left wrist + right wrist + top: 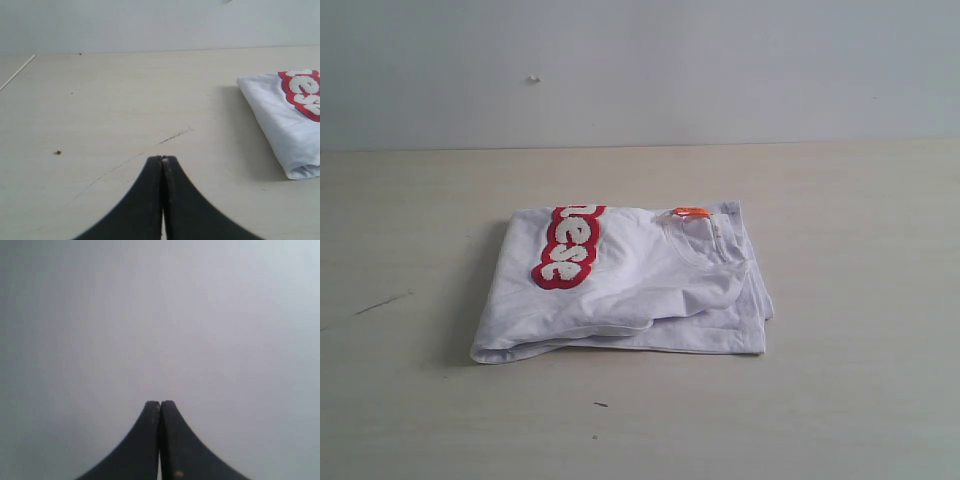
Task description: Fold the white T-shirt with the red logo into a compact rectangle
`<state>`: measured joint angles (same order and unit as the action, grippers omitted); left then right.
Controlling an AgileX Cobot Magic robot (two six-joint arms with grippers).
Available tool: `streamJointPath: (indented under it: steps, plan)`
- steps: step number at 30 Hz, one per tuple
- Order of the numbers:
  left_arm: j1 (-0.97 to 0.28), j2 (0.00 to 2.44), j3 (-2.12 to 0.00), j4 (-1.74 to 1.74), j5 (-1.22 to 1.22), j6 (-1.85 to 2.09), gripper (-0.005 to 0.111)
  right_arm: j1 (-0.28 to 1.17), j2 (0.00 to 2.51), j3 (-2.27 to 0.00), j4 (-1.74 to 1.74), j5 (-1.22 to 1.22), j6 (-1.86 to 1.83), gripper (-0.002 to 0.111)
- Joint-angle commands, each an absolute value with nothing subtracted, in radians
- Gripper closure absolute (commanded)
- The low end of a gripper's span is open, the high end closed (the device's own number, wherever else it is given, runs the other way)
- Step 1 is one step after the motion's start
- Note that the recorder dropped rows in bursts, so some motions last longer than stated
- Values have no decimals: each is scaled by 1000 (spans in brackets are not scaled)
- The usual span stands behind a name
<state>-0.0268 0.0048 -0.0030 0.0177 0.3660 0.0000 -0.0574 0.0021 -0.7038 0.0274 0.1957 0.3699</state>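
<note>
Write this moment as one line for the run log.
white T-shirt: folded rectangle on table | red logo: partly visible | left gripper: shut, empty | right gripper: shut, empty

right gripper [160, 403], two black fingers [142, 445] pressed flat together, only a thin seam between them, curved outer edges flaring wide toward the camera, small tan speck [176, 473] on one finger, plain blurry pale grey backdrop [160, 315] behind, slightly lighter to one side
</note>
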Motion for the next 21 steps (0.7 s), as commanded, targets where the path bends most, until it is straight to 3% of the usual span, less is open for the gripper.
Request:
streamJointPath:
  steps: [1, 11, 21]
  plan:
    - [-28, 0, 0, 11, 356, 0, 107, -73, 0, -695, -6, 152, 367, 108]
    - [-28, 0, 0, 11, 356, 0, 107, -119, 0, -658, 0, 145, 367, 108]
    - [-28, 0, 0, 11, 356, 0, 107, -116, 0, -380, 0, 143, 367, 108]
